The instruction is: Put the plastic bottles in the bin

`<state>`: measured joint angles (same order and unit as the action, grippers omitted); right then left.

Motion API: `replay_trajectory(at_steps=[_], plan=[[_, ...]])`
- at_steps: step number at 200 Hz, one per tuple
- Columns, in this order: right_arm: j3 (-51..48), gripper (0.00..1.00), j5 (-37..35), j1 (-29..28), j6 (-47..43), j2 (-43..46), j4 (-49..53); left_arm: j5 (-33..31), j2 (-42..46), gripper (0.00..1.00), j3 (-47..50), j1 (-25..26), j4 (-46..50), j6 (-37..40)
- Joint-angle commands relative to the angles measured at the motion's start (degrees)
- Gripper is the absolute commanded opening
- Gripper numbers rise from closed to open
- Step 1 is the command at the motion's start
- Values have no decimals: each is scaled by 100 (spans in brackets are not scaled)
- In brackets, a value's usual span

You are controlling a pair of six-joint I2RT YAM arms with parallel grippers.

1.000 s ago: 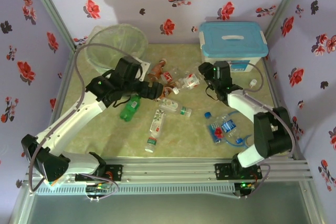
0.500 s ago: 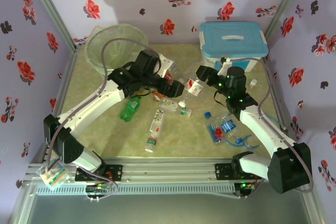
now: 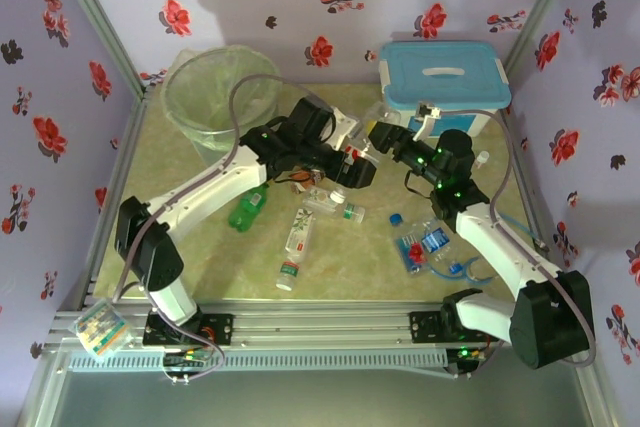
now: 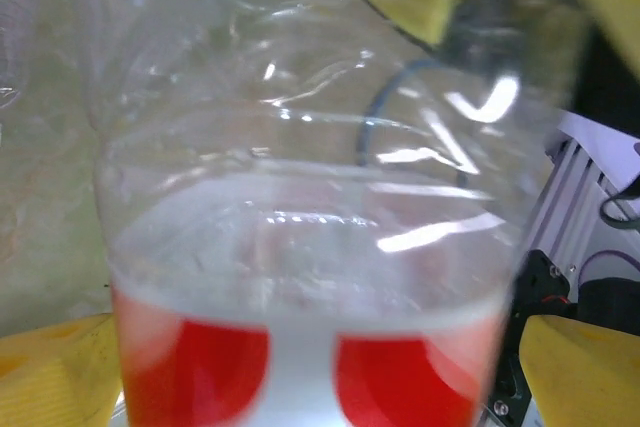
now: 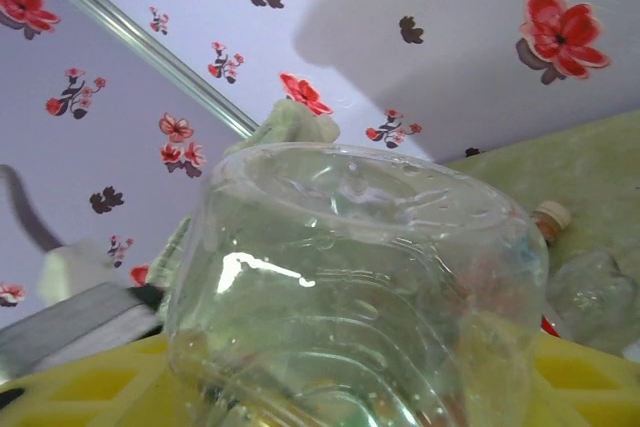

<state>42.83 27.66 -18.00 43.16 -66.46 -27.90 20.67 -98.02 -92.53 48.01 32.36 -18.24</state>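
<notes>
Clear bottle [image 5: 350,277] now aloft, outside bin [image 3: 195,112]

Translucent round bin [image 3: 190,112] stands upright. Right of it, green bottle [image 3: 247,209] and clear bottles [image 3: 296,237] lie flat; a red-labelled bottle [image 4: 300,247] is raised.

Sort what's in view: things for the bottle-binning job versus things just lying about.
Job: bin, green bottle, clear red-labelled bottle, white-labelled bottle, crushed blue-labelled bottles.
Lying about: white box with light-blue lid.
</notes>
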Motion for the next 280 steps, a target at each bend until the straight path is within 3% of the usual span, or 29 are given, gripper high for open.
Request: replay_trajectory(at_steps=[1,53,74,123,174,222,280], plan=[[-73,64,273,14,221,-20,-412,-124,-70,96,-187,6,-313,-165],[-116,65,319,11,220,-104,-400,-118,-60,68,-159,7,-423,-163],[-115,66,310,7,222,-142,-384,-115,-60,65,-147,7,-441,-158],[-126,79,174,29,159,-111,-177,-115,-16,51,-90,-26,-467,-136],[-186,88,71,237,121,244,227,-124,14,50,30,-149,-529,-110],[-385,99,-303,494,-156,1184,813,-168,-96,51,-133,-278,-397,-36],[-418,99,-609,569,-756,1872,1740,-445,-156,49,-1071,-518,421,385]])
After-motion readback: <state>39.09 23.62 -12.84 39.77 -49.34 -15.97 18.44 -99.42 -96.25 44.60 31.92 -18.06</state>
